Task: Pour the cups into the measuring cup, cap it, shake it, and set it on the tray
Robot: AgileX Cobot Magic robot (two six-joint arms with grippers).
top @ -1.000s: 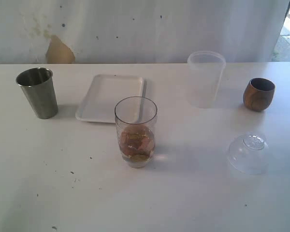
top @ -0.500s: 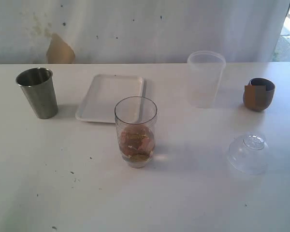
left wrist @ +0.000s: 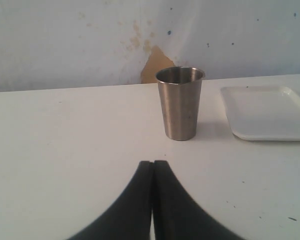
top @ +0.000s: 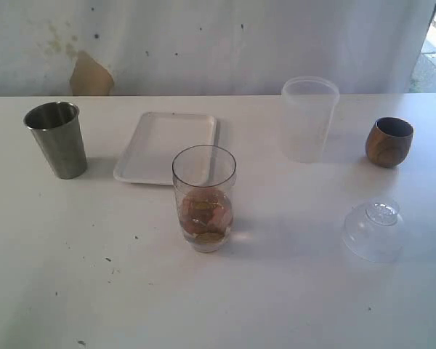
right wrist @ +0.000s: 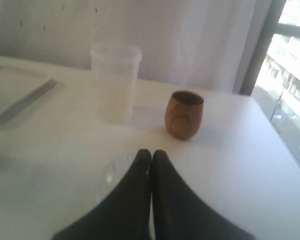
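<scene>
Desk, white, a few dark specks on the near side.

Measuring cup stands upright near the desk's middle, uncapped. Brownish pieces fill its lower part; what they are, cannot tell. The upper part is clear.

Tray lies flat just behind the measuring cup and slightly to its left. The two are close but apart. The tray is bare.

Steel tumbler stands upright at far left, beside the tray with a gap between. Its inside is not readable.

Wooden cup stands upright at far right, well apart from the measuring cup.

Frosted container stands upright between the tray and the wooden cup, towards the back. Dome lid sits on the desk, dome up, in front of the wooden cup.

Left fingers are pressed together tip to tip, gripping nothing. They are well above the desk and pointing at the steel tumbler, well short of it.

Right fingers are likewise closed flat against each other and empty. They point toward the wooden cup, and the dome lid shows partly behind them.
</scene>
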